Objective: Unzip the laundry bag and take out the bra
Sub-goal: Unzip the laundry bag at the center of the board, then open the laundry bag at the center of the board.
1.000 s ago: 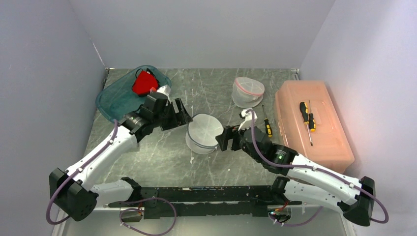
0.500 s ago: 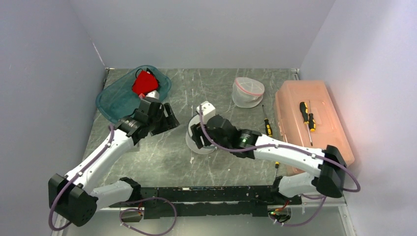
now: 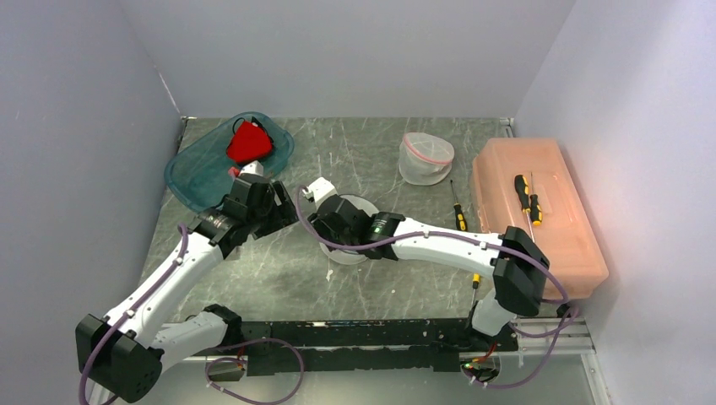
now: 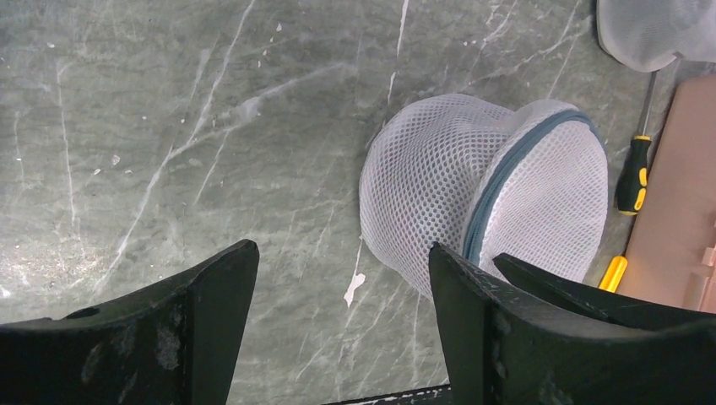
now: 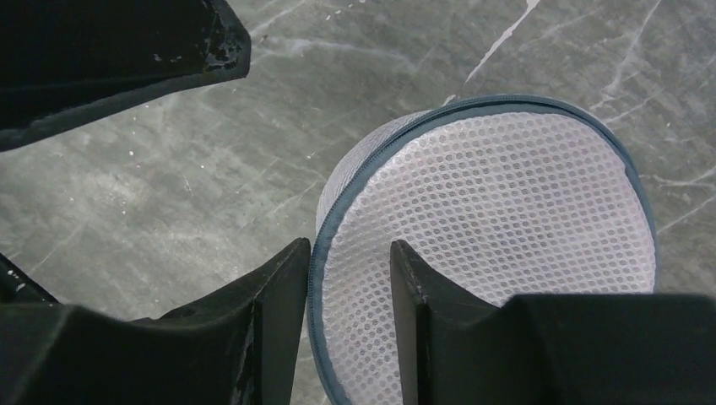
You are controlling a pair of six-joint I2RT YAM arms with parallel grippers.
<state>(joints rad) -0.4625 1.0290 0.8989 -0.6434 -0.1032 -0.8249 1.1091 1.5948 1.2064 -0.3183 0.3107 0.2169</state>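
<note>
The white mesh laundry bag (image 3: pixel 344 253) with a grey-blue zipper rim stands at the table's middle, zipped; no bra shows through the mesh. In the right wrist view the bag (image 5: pixel 507 219) fills the centre, and my right gripper (image 5: pixel 348 291) is narrowly open with one finger on each side of the zipper rim at the bag's left edge. In the top view that gripper (image 3: pixel 325 221) is over the bag's left side. My left gripper (image 3: pixel 283 208) is wide open and empty just left of the bag (image 4: pixel 481 190), above bare table (image 4: pixel 338 291).
A teal tray (image 3: pixel 194 173) at the back left holds a red cloth item (image 3: pixel 247 142). A second mesh bag with a pink zipper (image 3: pixel 425 158) sits at the back. An orange toolbox (image 3: pixel 557 245) with two screwdrivers on it stands at the right; another screwdriver (image 3: pixel 458 215) lies beside it.
My right arm has swung left across the bag, from its right side to its left rim. My left gripper has drawn back a little to the left.
</note>
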